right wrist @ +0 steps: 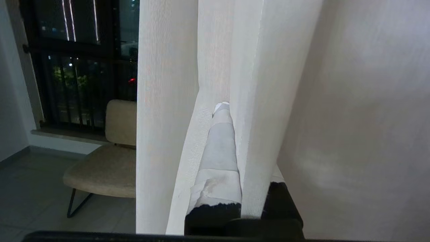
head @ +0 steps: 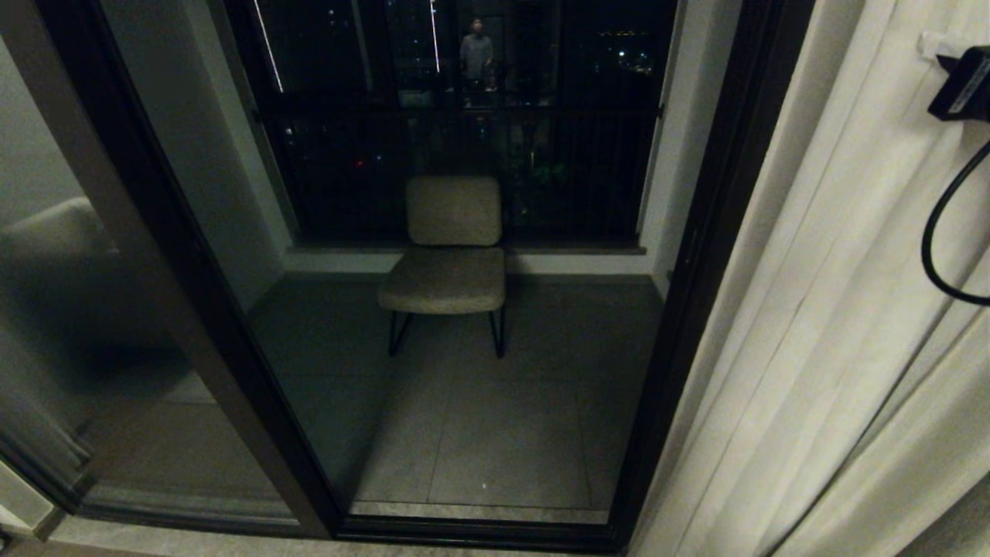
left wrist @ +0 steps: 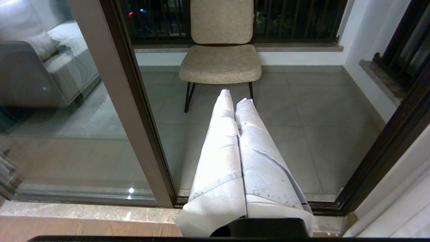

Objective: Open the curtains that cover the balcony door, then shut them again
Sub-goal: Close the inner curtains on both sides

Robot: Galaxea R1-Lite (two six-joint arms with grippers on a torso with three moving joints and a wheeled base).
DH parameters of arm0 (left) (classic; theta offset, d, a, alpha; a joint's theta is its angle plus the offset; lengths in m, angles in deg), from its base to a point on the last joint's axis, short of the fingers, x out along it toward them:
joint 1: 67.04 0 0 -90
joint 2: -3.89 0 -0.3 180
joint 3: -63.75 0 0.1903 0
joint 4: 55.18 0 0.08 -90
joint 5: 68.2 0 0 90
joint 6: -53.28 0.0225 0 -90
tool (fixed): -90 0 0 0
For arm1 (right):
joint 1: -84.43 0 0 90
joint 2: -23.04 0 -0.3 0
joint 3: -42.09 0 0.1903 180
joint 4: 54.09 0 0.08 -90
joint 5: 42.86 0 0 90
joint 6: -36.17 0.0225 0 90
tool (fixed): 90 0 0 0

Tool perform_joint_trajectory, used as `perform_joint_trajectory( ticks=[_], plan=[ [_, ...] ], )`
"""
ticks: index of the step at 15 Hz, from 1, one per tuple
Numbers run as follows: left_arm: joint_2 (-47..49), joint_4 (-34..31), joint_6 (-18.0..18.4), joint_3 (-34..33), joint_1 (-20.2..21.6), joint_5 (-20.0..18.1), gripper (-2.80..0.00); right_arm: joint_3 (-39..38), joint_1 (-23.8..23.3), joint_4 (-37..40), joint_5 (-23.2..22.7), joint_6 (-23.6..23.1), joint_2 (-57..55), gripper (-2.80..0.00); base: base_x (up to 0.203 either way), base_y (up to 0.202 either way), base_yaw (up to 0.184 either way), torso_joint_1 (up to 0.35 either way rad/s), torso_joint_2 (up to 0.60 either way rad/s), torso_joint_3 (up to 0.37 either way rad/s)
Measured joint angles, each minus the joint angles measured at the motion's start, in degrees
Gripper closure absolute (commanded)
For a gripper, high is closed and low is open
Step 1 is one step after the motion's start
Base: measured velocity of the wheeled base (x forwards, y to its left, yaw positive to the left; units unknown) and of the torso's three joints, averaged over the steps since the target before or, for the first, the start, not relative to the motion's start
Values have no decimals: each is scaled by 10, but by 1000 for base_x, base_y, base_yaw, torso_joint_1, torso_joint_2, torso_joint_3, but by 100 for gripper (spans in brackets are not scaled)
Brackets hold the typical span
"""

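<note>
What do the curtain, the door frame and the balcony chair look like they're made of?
Curtain: thin cream woven fabric, matte; soft vertical pleats and a fine weave show in the right wrist view.
Door frame: dark, smooth, likely painted metal; the coating is a guess.
Chair: beige textured upholstery, on what look like thin black metal legs.

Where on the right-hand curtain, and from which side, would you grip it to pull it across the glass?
Grip the curtain at its free leading edge, coming from the room side. The long vertical pleats there give a thin fold to pinch. The right gripper is already shut on such a fold, with fabric between its fingers.
</note>
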Motion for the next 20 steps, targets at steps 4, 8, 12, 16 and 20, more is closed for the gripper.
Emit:
perform_joint_trajectory(
  ticks=[4,8,12,16,20],
  plan=[
    [0,0,-3,0,0,1,0,-2,0,1,0,0,1,0,0,0,0,0,0,0],
    [0,0,-8,0,0,1,0,-3,0,-6,0,-1,-1,0,1,28,0,1,2,0],
    [0,0,-8,0,0,1,0,-6,1,-7,0,0,-2,0,0,185,1,4,2,1],
    [0,0,-9,0,0,1,0,-17,0,-17,1,0,1,0,0,193,1,1,1,5],
    [0,0,-9,0,0,1,0,-19,0,-18,1,0,1,0,0,194,-1,2,4,1]
  ],
)
